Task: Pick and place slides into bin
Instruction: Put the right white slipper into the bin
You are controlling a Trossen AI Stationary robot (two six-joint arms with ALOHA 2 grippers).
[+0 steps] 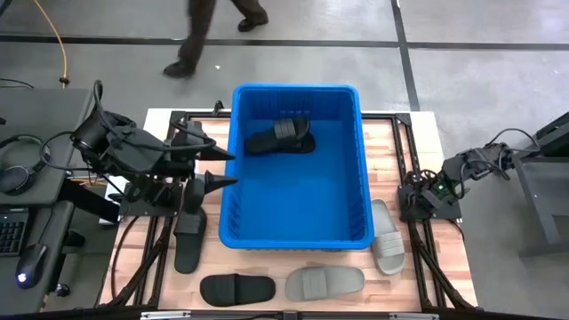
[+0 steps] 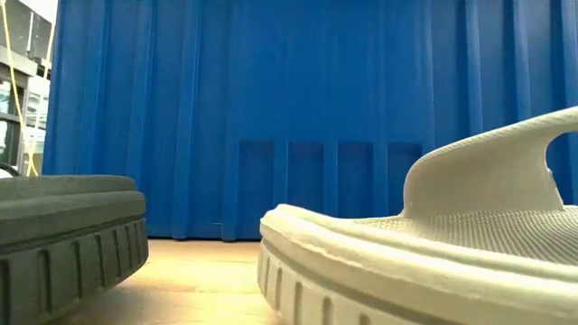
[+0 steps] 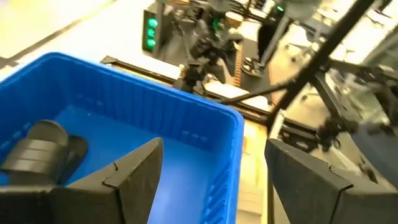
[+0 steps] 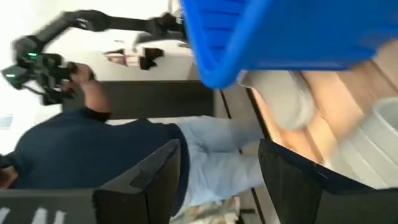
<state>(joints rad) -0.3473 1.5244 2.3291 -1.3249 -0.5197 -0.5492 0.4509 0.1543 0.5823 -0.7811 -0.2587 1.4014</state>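
Two black slides lie in the blue bin (image 1: 233,200); four wait outside. From left: left gripper (image 1: 222,168), fingers spread and empty, at the bin's left rim; right gripper (image 1: 409,197) parted, empty, beside a grey slide (image 1: 386,236).

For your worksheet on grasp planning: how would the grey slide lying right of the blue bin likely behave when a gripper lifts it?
The grey slide looks like moulded foam, so probably light. Its thick ridged sole should stay fairly stiff, not droop. Lying flat on the table, it seems unlikely to roll.
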